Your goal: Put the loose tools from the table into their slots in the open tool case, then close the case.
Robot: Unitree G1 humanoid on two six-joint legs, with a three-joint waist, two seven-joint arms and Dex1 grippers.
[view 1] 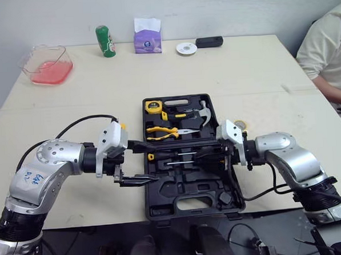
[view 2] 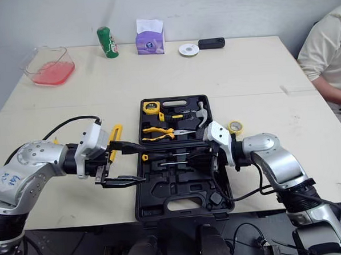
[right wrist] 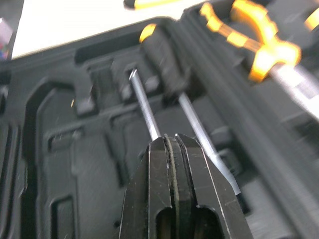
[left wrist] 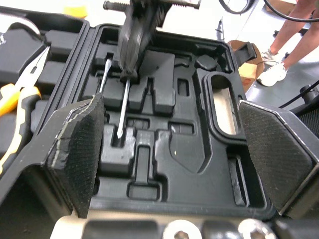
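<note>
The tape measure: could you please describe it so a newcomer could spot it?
Find the open black tool case on the table. Its far left corner holds the tape measure, a squat yellow block, unlike the long pliers and hammer nearby.

You see a black tool case [view 1: 190, 183] on your cream table [view 1: 72, 110]. Inside, at 11 o'clock, a yellow tape measure [view 1: 153, 106]; at its 6 o'clock, yellow-and-black pliers [view 1: 162, 132]. The screwdriver [right wrist: 144, 109] has a silver shaft; the neighbouring driver [right wrist: 162, 55], a black handle with yellow cap. Beyond, at 11 o'clock: green can [view 1: 105, 41], purple tissue box [view 1: 147, 40]; at 10 o'clock: pink-tinted tub [view 1: 47, 64].
</note>
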